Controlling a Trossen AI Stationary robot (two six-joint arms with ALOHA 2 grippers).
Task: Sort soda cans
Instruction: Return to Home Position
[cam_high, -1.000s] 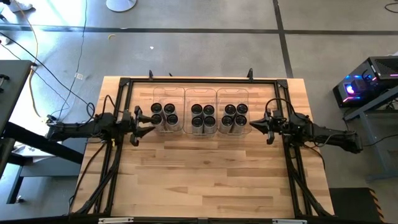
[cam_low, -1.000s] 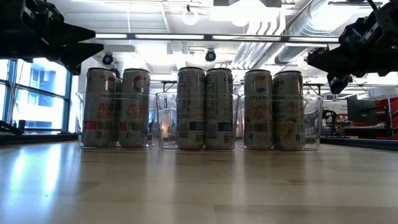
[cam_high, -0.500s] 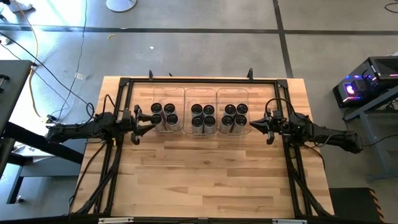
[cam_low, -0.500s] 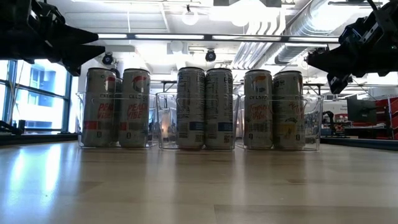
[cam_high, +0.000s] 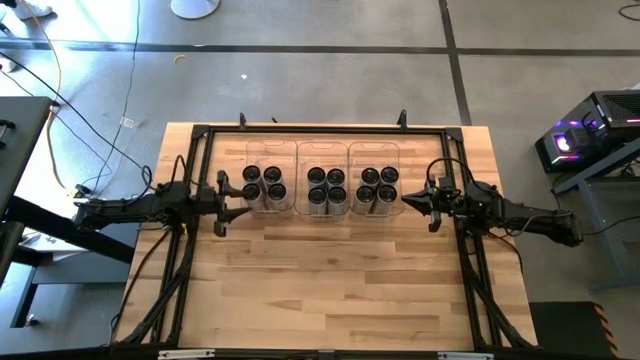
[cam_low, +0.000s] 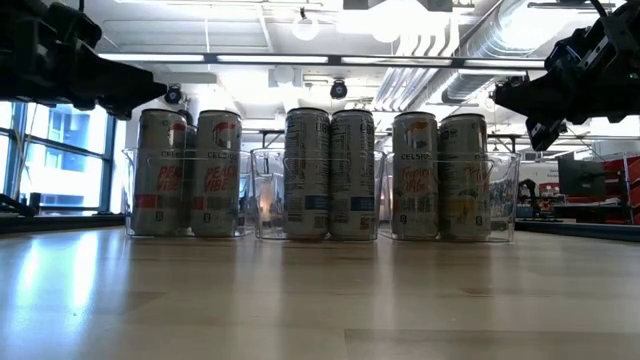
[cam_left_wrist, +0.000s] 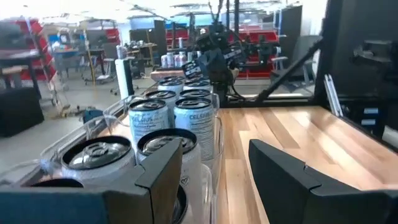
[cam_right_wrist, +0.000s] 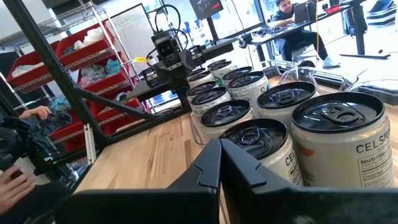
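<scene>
Soda cans (cam_high: 317, 196) are all found in three clear bins, lined up side by side across the far half of the table (cam_high: 320, 290). They're packed four to a bin, upright, in tight little squares. Red-lettered cans (cam_low: 162, 170) are held in the left bin (cam_high: 270, 153), pale cans (cam_low: 307, 170) with blue-grey print in the middle bin (cam_high: 322, 153), and orange-and-yellow-lettered cans (cam_low: 415, 170) in the right bin (cam_high: 375, 153). The bins are set pretty much wall to wall.

The left gripper (cam_high: 238, 190) is seen just beside the outer wall of the left bin, pointed in at it and held off the table at roughly can-top height. Its fingers (cam_left_wrist: 158, 180) are partly open, and nothing is caught between them. Whether the bin is actually touched can't be told from the high view.

The right gripper (cam_high: 407, 198) is mirrored on the other side, just off the outer wall of the right bin, also raised and aimed inward. Its fingers (cam_right_wrist: 208, 168) are pressed together, nothing pinched.

Beyond the table, a person (cam_right_wrist: 289, 12) can be made out in the right wrist view, seated at a desk.
</scene>
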